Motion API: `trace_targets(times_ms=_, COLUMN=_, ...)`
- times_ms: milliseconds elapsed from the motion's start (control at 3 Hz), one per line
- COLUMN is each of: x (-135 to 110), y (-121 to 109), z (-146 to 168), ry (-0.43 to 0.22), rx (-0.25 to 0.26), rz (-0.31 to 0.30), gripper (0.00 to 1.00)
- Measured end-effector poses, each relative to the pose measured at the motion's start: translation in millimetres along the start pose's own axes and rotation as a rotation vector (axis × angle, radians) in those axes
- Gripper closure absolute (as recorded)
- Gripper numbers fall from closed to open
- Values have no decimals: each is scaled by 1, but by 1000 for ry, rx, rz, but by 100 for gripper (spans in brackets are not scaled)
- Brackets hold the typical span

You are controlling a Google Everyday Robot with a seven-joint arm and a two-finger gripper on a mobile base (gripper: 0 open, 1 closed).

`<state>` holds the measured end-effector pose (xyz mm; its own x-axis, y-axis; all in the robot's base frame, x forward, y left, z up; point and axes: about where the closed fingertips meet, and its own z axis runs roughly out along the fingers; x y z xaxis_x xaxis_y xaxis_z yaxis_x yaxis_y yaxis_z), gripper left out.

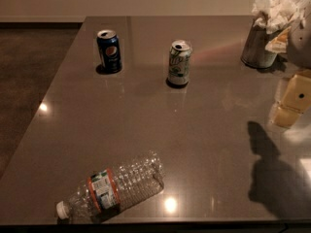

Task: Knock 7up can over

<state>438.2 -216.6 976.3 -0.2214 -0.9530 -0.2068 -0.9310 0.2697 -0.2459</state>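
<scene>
The 7up can (179, 62) stands upright on the brown table (146, 130), a little behind the middle; it is whitish-silver with green markings and has an open silver top. My gripper (290, 105) comes in at the right edge, a pale yellowish part under a grey arm piece, well to the right of the can and slightly nearer the camera. It does not touch the can. Its shadow falls on the table in front of it.
A dark blue Pepsi can (109, 51) stands upright to the left of the 7up can. A clear plastic bottle (111, 188) with an orange-banded label lies on its side near the front edge. A metal holder stuffed with napkins (266, 33) stands at the back right.
</scene>
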Motion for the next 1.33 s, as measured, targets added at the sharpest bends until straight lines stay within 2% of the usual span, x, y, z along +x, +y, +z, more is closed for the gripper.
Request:
trace_targets(times_ms=333, x=0, y=0, z=0, ry=0, rx=0, rz=0, gripper=0)
trace_targets(times_ms=667, x=-5, y=-10, z=9, ry=11, rx=9, rz=40, gripper=0)
trace_targets(times_ms=1000, x=-20, y=-36, z=33, ry=-23, rx=33, rz=162, gripper=0)
trace_targets(times_ms=1333, x=-39, y=-63, z=58, ry=-110, rx=56, rz=319, gripper=0)
